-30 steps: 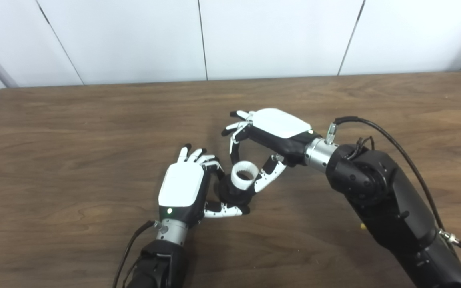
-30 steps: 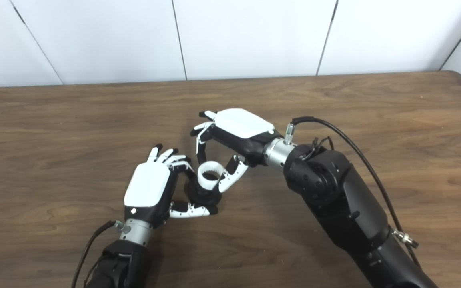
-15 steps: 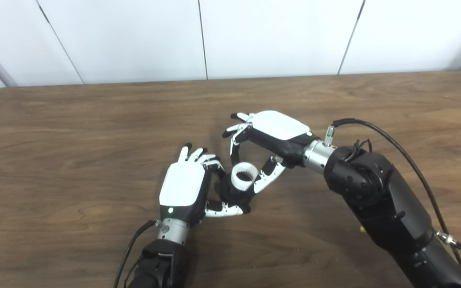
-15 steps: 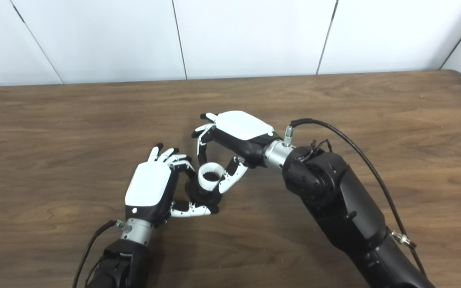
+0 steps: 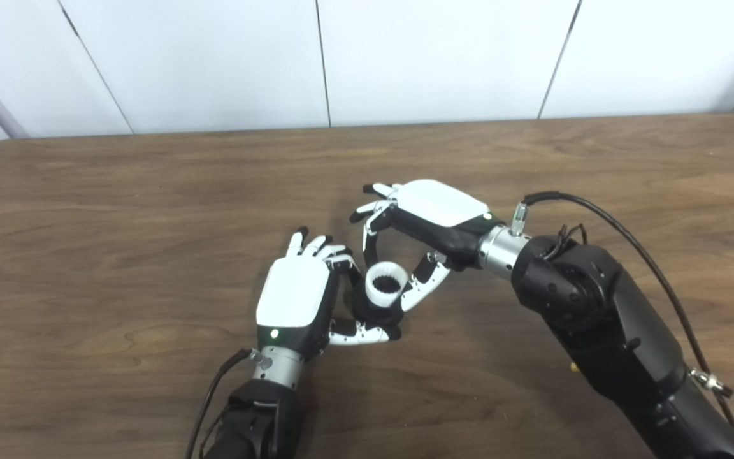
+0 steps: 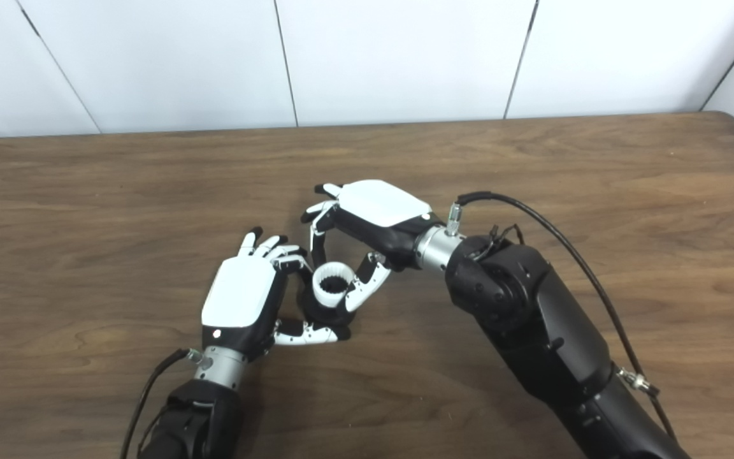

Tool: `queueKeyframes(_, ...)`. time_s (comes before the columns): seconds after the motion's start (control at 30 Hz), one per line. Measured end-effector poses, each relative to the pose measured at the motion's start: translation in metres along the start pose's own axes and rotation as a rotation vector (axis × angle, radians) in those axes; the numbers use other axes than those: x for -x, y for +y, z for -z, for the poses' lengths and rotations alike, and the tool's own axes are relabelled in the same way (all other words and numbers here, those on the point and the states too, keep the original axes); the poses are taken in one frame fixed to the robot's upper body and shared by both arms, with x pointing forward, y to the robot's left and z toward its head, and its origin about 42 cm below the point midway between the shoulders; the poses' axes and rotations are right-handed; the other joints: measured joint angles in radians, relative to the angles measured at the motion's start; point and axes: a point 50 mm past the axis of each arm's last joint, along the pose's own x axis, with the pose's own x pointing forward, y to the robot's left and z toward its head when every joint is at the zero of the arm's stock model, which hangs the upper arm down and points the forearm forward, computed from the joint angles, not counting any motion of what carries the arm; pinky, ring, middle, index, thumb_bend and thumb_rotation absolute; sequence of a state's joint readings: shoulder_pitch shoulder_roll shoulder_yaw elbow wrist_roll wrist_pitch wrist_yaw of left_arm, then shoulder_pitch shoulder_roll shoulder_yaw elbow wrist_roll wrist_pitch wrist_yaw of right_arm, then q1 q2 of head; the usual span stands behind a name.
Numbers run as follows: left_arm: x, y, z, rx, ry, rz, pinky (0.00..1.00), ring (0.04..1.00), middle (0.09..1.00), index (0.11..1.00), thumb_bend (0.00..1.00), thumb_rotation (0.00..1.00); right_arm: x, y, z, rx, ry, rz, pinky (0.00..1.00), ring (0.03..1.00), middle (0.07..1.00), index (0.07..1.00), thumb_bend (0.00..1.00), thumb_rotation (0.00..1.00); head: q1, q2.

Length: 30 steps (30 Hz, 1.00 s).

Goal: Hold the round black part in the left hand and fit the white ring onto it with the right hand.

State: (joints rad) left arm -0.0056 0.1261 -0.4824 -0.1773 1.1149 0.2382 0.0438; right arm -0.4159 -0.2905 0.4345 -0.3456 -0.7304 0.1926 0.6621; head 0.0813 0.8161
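In the left eye view, near the centre of a brown wooden table [image 5: 118, 210], the left hand [image 5: 295, 298] grasped a round black part [image 5: 376, 310] between its fingers and thumb. The white ring [image 5: 386, 285] sat on top of that part, pinched by the right hand [image 5: 431, 217], which reached in from four o'clock.

In the right eye view, the ring [image 6: 332, 284] lay at three o'clock from the left hand's [image 6: 243, 298] white back, the right hand [image 6: 376, 213] arched over it.
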Motion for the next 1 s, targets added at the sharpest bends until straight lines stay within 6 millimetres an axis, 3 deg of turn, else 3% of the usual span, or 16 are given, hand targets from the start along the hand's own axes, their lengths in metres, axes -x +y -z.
queueKeyframes(1.0, -0.0015, -0.0014, -0.0048, -0.003, -0.001, 0.0, 1.0, 0.888, 0.777, 0.484, 0.53, 0.06, -0.0039, 0.0082, 0.0079, -0.025, 0.027, 0.005, 1.0, 1.0, 0.861, 0.483, 0.52, 0.14, 0.009, 0.003)
